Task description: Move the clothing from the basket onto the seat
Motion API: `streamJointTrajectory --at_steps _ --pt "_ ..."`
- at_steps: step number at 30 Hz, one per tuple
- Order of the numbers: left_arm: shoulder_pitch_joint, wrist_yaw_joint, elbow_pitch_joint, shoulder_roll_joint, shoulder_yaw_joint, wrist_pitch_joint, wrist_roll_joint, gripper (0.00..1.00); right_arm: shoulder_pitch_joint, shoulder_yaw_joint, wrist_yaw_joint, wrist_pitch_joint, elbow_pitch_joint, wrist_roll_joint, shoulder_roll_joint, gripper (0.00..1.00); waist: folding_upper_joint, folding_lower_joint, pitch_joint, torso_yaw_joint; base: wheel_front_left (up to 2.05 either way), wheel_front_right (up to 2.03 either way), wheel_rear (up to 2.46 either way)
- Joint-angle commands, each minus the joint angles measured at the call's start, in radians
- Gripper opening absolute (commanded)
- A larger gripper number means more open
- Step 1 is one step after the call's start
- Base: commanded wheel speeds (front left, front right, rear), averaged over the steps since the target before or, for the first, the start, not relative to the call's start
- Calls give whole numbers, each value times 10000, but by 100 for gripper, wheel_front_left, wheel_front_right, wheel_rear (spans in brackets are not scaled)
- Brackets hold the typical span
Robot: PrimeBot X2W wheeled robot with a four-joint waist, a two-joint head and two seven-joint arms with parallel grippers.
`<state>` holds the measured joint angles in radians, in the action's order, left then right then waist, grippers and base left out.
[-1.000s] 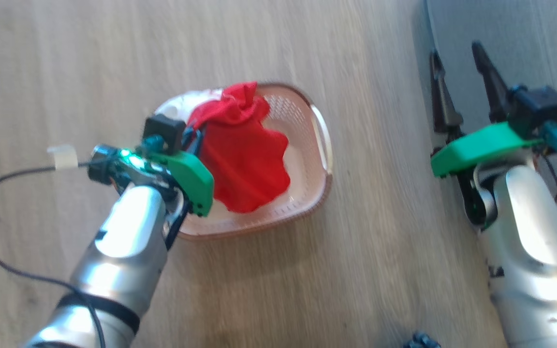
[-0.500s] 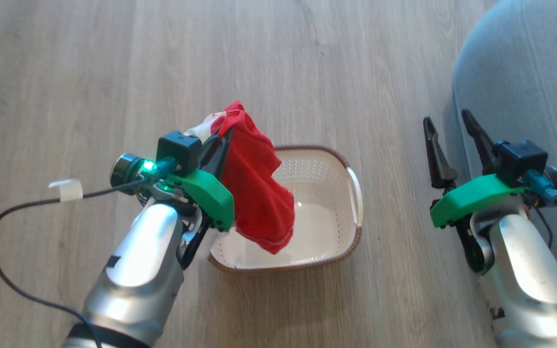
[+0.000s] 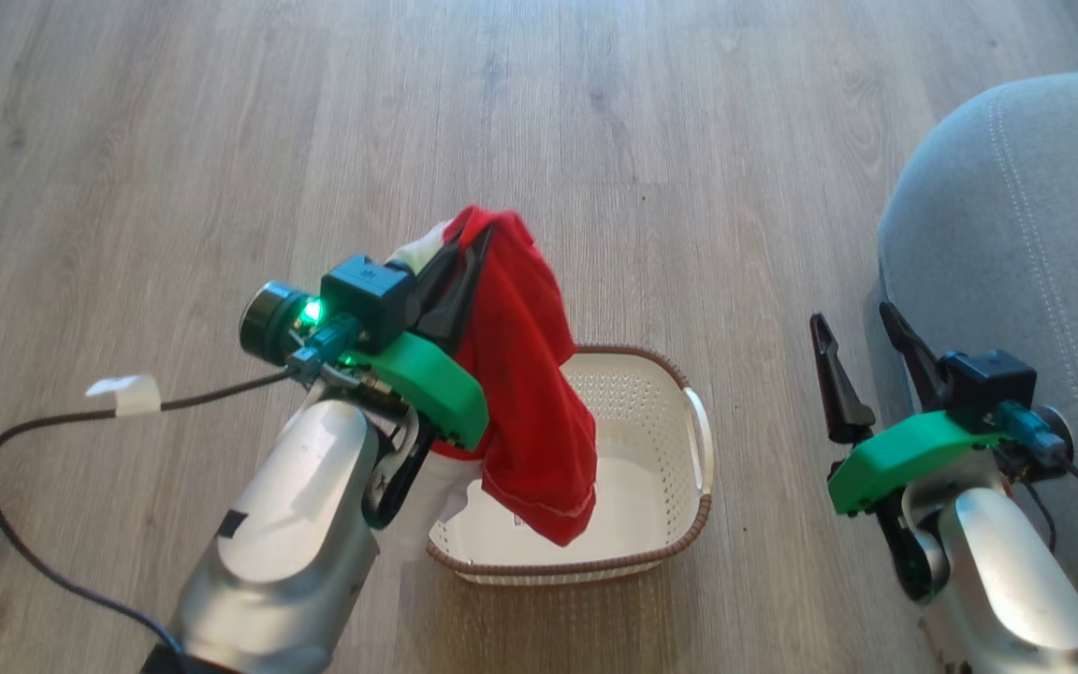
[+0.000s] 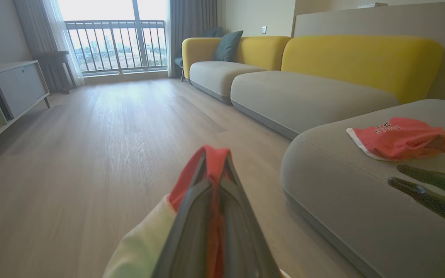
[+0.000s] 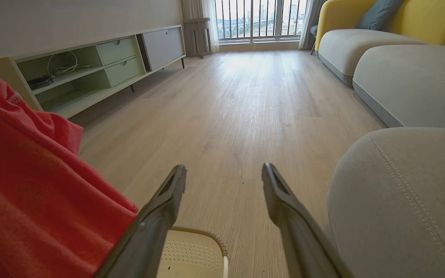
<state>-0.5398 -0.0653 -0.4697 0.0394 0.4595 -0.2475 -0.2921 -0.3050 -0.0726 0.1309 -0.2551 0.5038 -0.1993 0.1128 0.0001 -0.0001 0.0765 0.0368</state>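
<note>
Wood floor | head: basket | left wrist: lettered garment on seat

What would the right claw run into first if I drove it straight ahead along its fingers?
Nothing close: the open right claw points over bare wooden floor, between the seat on its right and the hanging red garment on its left. Depth farther off is unclear.
</note>
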Motion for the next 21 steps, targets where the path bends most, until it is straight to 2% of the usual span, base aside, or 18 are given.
streamJointTrajectory --at_steps 1,7,10,21 --pt "-390 113 713 126 -285 -4 -68 0 -81 -198 -2 -67 -283 -72 -53 100 -1 1 -51 -2 0 0 0" --pt "-356 261 1937 259 -273 324 -81 0 -18 -229 -2 -67 -310 -56 -59 100 -1 1 -44 9 0 0 0" --pt "-300 314 2400 324 -213 488 -57 0 -101 -608 -2 -67 -507 -57 -137 100 -1 1 -27 37 0 0 0" --pt "-240 366 3168 320 109 849 -76 0 -1305 -4339 -2 -67 -1003 -838 -475 100 -1 1 102 324 0 0 0"
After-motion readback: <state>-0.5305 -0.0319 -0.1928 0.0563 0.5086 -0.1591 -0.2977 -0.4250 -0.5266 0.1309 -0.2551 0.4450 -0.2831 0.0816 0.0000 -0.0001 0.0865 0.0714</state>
